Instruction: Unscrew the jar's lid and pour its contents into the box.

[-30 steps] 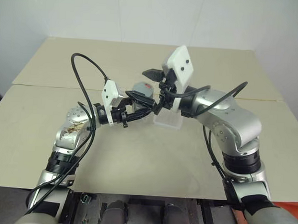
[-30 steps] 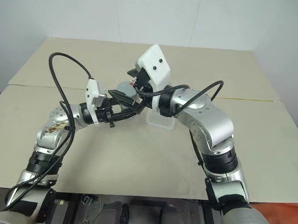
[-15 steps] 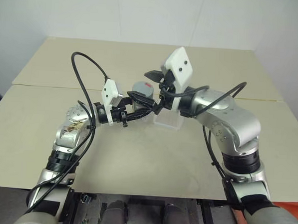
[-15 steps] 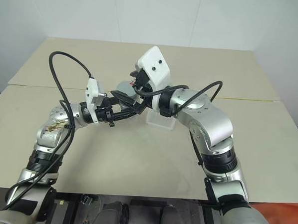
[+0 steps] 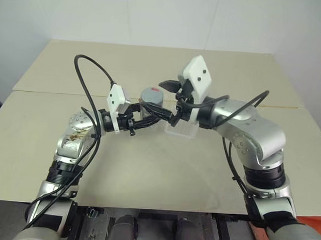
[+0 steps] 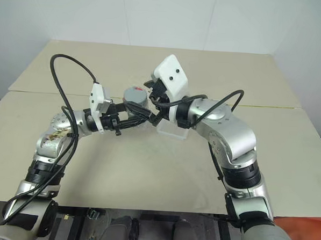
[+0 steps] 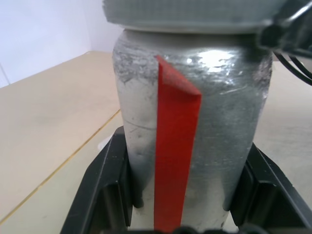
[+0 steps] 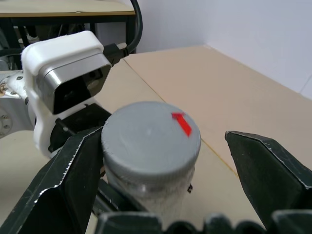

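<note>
While the left tool (image 7: 185,214) clamps the jar (image 7: 190,126), the right tool (image 8: 170,161) gapes, seemingly clear of the lid (image 8: 150,139).

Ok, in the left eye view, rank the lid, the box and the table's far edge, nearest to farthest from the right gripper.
1. The lid: between the open fingers of the right gripper, atop the jar.
2. The box: on the table just below the gripper.
3. The table's far edge: well behind.

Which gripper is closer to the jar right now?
Left. The left gripper is clamped around the jar; the right gripper hangs open, fingers either side of the lid.
</note>
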### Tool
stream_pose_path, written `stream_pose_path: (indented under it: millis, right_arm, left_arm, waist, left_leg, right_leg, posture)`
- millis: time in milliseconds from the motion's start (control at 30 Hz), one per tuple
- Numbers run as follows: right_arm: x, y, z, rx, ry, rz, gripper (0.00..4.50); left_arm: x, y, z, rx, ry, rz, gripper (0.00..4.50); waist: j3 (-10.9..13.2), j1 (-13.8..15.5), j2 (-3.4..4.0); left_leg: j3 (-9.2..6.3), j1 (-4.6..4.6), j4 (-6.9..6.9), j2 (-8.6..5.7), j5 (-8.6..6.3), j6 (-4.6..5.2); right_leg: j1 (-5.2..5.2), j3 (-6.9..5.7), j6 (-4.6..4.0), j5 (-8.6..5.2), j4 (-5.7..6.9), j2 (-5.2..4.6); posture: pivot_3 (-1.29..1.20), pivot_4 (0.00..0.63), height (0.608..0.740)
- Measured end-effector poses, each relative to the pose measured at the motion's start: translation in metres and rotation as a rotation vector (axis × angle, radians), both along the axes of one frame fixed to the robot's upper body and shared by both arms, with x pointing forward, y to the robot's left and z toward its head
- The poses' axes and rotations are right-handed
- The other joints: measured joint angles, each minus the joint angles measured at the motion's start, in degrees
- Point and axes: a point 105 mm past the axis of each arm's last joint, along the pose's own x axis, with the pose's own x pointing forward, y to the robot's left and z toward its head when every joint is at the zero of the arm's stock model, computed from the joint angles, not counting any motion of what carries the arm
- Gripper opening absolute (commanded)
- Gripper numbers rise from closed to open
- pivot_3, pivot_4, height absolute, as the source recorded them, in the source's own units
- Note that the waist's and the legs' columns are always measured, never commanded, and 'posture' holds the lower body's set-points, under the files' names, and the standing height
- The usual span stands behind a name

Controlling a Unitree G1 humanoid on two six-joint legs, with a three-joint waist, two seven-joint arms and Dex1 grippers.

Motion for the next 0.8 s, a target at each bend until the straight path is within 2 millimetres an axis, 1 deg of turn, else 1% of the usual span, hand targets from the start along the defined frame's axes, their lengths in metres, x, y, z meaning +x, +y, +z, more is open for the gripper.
stream_pose_path:
  millis: [300,467,667,800]
  right_arm:
    - [-0.004,-0.009,-0.001,-0.004,0.006,0.012,4.45]
    - [-0.002,-0.017,-0.004,-0.003,0.017,-0.010,4.45]
    - [0.001,-0.028,0.001,-0.003,0.002,-0.038,4.45]
    - [0.001,-0.029,-0.001,-0.002,0.009,-0.036,4.45]
  left_arm:
    - [-0.001,0.003,0.001,-0.006,0.002,-0.007,2.07]
    - [-0.002,0.005,0.000,0.003,0.005,-0.004,2.07]
    - [-0.006,0.006,0.001,0.016,-0.005,-0.023,2.07]
    - [-0.006,0.006,0.000,0.017,-0.001,-0.025,2.07]
  waist:
    - [0.00,-0.01,0.00]
    - [0.00,-0.01,0.00]
    - [0.00,0.01,0.00]
    - [0.00,0.00,0.00]
  left_leg:
    - [-0.01,0.00,0.00,0.00,0.00,0.00]
    - [0.00,0.00,0.00,0.00,0.00,0.00]
    - [0.00,0.00,0.00,0.00,0.00,0.00]
    - [0.00,0.01,0.00,0.00,0.00,0.00]
  right_leg:
    - [0.00,0.00,0.00,0.00,0.00,0.00]
    - [0.00,0.00,0.00,0.00,-0.01,0.00]
    - [0.01,0.00,0.00,0.00,-0.02,0.00]
    - [0.00,0.00,0.00,0.00,-0.01,0.01]
  posture:
    - [0.00,0.150,0.740]
    - [0.00,0.150,0.740]
    - [0.00,0.150,0.740]
    - [0.00,0.150,0.740]
